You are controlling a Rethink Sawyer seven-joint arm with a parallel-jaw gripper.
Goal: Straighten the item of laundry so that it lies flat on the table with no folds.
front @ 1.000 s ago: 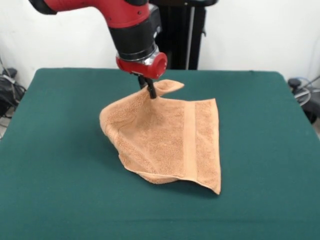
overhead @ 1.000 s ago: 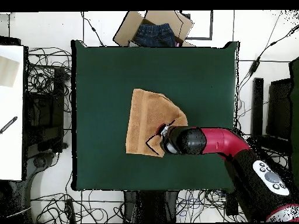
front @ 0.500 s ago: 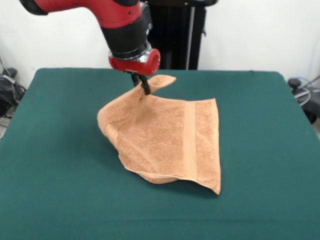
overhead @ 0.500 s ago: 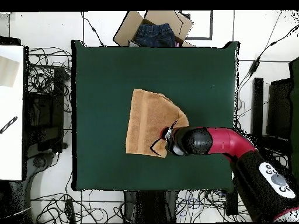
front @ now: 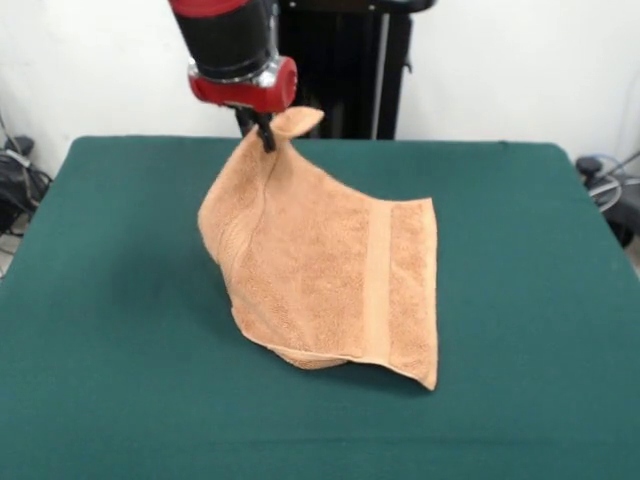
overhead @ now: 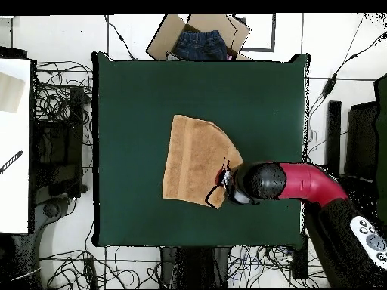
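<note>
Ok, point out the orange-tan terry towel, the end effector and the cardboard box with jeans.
Orange-tan terry towel (front: 310, 270), front view, middle of the cloth.
End effector (front: 266, 136), front view, tips pinching the towel's raised corner.
Cardboard box with jeans (overhead: 165, 38), overhead view, left flap.

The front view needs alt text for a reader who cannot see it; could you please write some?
A red and black robot arm's gripper pinches one corner of a light orange-tan towel and holds it raised, so the cloth slopes down like a tent onto a dark green table. The towel's lower part rests on the table, one woven band showing near its right edge.
</note>
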